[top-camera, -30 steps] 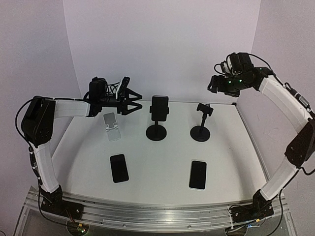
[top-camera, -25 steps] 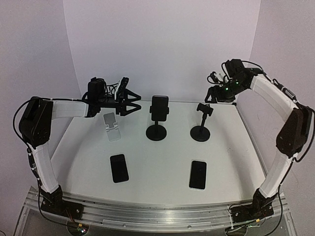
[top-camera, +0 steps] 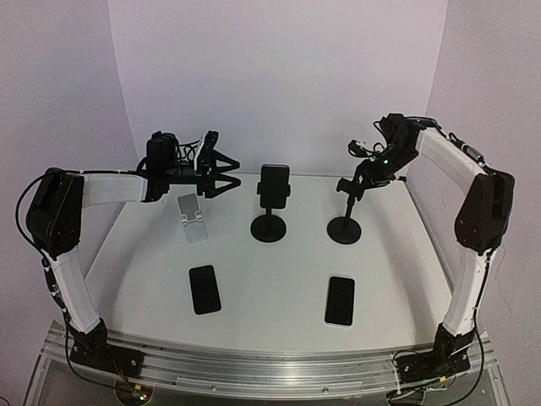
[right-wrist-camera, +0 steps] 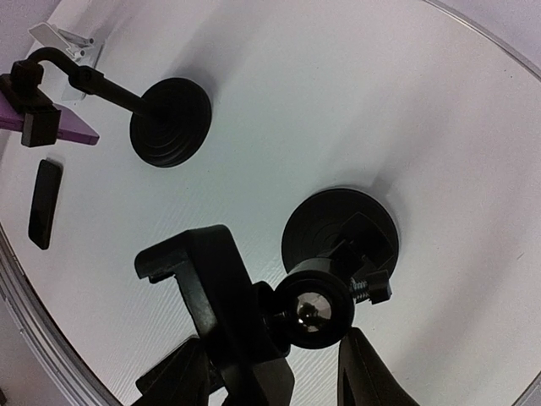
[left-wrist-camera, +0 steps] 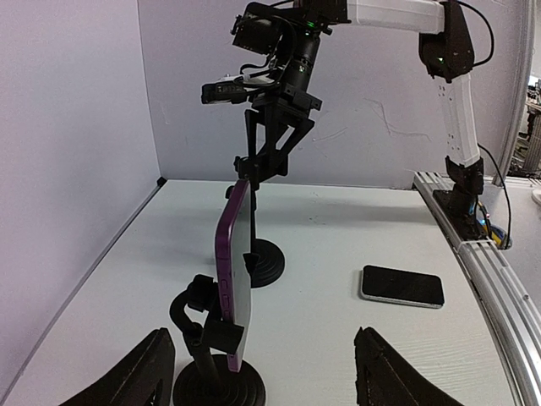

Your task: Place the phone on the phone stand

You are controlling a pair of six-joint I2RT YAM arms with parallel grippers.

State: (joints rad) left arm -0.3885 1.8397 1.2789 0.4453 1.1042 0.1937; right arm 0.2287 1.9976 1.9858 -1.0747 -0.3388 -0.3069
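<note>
The right gripper [right-wrist-camera: 270, 359] straddles the head of the empty black phone stand [top-camera: 344, 227], with one finger on each side of its ball joint [right-wrist-camera: 314, 310] and clamp cradle [right-wrist-camera: 211, 279]. The jaws are partly spread, and I cannot tell whether the pads press the head or sit just off it. The step in hand looks like taking hold of that head, probably to steady it or set its angle before a phone goes in. To do it well, the squeeze should land on the solid ball housing, not on the small side screw [right-wrist-camera: 372, 288] or the cradle arms. Any twist should be gentle and in line with the post, since the round base [right-wrist-camera: 340, 230] could tip or skate on the smooth table [top-camera: 279, 271]. The dark phone [top-camera: 340, 299] likely meant for it lies flat on the table, on the near side of this stand and well apart from it. The left gripper [top-camera: 228, 175] hovers just left of the centre with its jaws spread wide and empty. It is near the centre stand [top-camera: 269, 227], which already carries a purple phone [left-wrist-camera: 234, 271]. A second dark phone [top-camera: 204, 288] and a white folding stand [top-camera: 193, 217] sit further left.
</note>
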